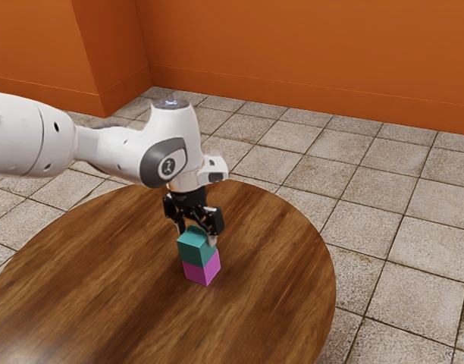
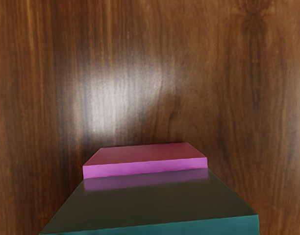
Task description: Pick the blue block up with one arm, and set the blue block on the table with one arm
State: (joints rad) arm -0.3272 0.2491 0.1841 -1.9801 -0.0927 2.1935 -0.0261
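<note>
What I go by is that the blue block (image 1: 195, 252), more teal to my eye, lies right under the gripper (image 1: 195, 236), its top up among the gripper's tips, and above the pink block (image 1: 199, 273), a little off square with it. It looks near cubic, so I read no long axis. I can't tell whether the gripper has closed on it. Its far sides are hidden, the wrist view cuts off its near end, and I can't confirm contact with the pink block.

Table (image 1: 103, 288), wood, rounded edge.
Brown, dark-grained top with pale sheen; one magenta block (image 1: 201, 272) directly on it.
</note>
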